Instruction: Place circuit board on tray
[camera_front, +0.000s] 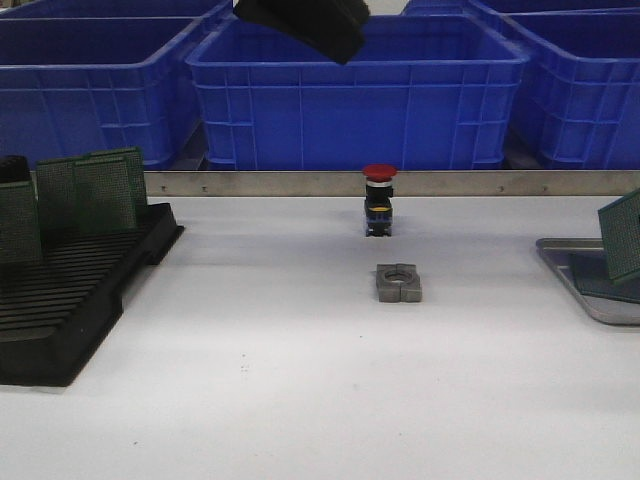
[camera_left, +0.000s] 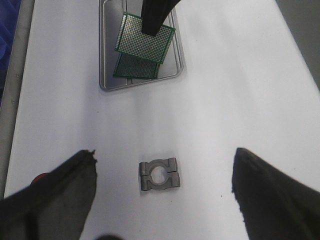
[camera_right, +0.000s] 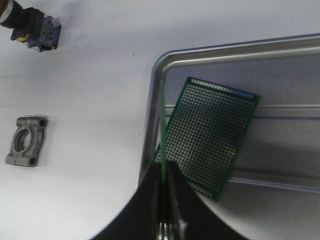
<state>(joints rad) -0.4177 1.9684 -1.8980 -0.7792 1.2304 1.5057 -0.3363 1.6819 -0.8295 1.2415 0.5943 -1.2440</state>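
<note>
Black slotted rack far left, green perfboards standing upright in its slots. Blue bins behind, contents not visible. Grey clamp block mid-table. Left gripper spread wide, empty. Right: grey ribbed tray with one green board lying flat. Right gripper clamped on second circuit board, held over tray, tilted.

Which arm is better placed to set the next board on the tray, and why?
The right. Its gripper is shut on a circuit board held above the tray, where one board already lies. The left gripper is open and empty, over the metal clamp at mid-table.
</note>
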